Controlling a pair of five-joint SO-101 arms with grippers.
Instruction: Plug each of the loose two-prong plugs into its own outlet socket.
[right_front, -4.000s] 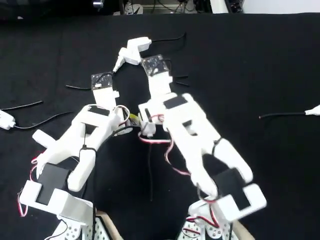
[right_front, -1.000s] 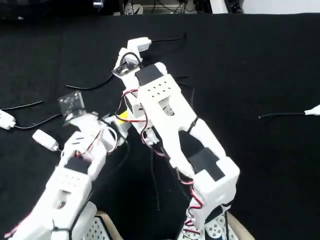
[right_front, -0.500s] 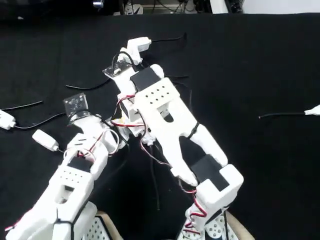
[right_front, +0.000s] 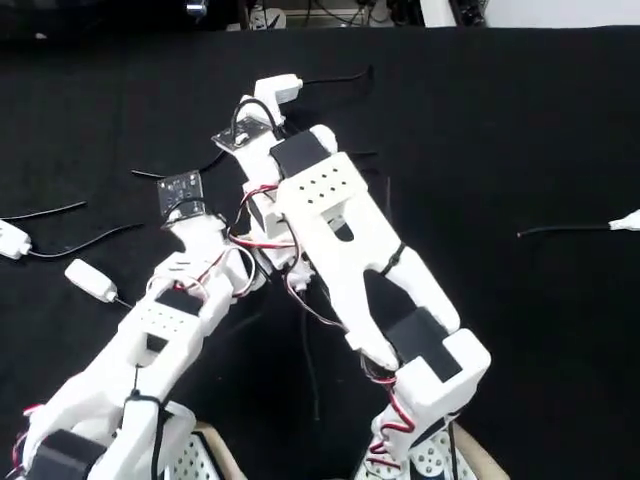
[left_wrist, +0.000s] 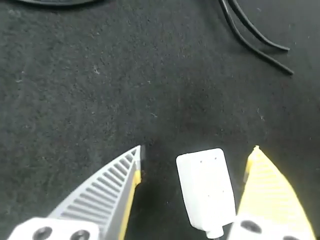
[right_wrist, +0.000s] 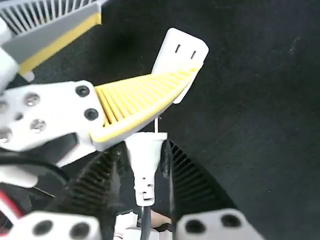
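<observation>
My right gripper (right_wrist: 145, 150) is shut on a white two-prong plug (right_wrist: 145, 170), its black fingers pinching the body and the thin prongs pointing at a white outlet socket (right_wrist: 180, 52). That socket (left_wrist: 205, 187) lies flat on the black cloth between the grey and yellow fingers of my left gripper (left_wrist: 196, 150), which is open around it without touching it. The left gripper's yellow finger (right_wrist: 145, 100) crosses between plug and socket in the right wrist view. In the high view both wrists meet near the table's middle left, and the arms cover the socket.
Black cloth covers the table (right_front: 500, 130). A white connector (right_front: 278, 88) with a black cable lies just beyond the wrists. More white connectors rest at the left (right_front: 90, 280), the far left edge (right_front: 10, 238) and the far right edge (right_front: 630, 218). Loose black wires (left_wrist: 255, 37) lie nearby.
The left wrist has swung right and farther out, closing in on the right wrist. The right arm swung left and rose earlier and has hardly moved in the last half second.
</observation>
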